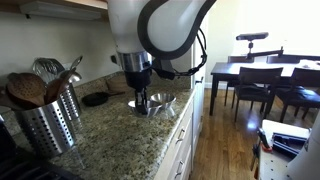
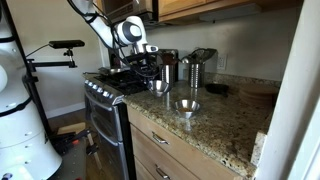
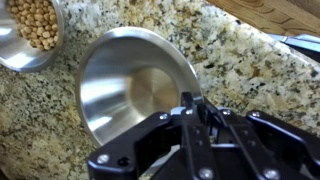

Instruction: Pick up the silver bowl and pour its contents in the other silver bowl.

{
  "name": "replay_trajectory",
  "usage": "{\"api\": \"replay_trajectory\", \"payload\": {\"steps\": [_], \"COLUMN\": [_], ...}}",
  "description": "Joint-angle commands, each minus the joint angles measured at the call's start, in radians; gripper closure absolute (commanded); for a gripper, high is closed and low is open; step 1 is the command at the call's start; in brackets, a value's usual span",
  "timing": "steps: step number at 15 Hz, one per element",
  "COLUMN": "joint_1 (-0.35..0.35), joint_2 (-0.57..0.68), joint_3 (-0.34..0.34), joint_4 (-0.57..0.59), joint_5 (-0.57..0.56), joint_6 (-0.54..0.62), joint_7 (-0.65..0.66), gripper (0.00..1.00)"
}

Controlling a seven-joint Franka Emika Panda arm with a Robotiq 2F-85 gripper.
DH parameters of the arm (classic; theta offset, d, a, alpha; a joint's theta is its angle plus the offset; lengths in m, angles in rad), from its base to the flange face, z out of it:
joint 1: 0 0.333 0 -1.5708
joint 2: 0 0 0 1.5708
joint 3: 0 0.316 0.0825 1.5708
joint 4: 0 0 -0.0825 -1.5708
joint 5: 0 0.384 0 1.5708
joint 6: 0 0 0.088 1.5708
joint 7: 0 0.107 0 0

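You are working over the counter (image 1: pixel 110 140), where the arm (image 1: pixel 160 30) is reaching down to the empty bowl (image 3: pixel 130 85), which is held up and tilted near the filled bowl (image 3: pixel 25 35). The gripper (image 3: pixel 190 108) appears to be pinching the empty bowl's near rim, jaws almost together. Since the chickpeas (image 3: pixel 38 22) are all lying in the filled bowl, the pour looks done to me, so you are probably setting the empty one down. Be lowering it level, be making sure its base is resting flat before spreading the jaws, and be lifting straight up so no finger is dragging the rim or knocking the neighbour. If you are instead only now grasping, you are holding the wrong bowl. The wrist view and the second exterior view are showing which bowl is carrying chickpeas, and only the wrist view is showing how the rim is being pinched; in the first exterior view the filled bowl (image 2: pixel 187 105) is looking just like its twin. Both exterior views are showing how low the gripper is standing over the counter, and the empty bowl is not touching it.
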Motion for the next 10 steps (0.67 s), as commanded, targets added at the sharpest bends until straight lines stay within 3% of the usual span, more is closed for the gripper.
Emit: {"api": "replay_trajectory", "payload": {"steps": [1,10], "joint_1": [0.018,0.055], "joint_2": [0.033,0.140], "joint_3": [-0.009,-0.013], "joint_4": [0.040,0.107], "joint_5": [-0.078,-0.110], "joint_6": [-0.026,-0.030], "joint_7": [0.081,0.097], "gripper": [0.93,0.93]}}
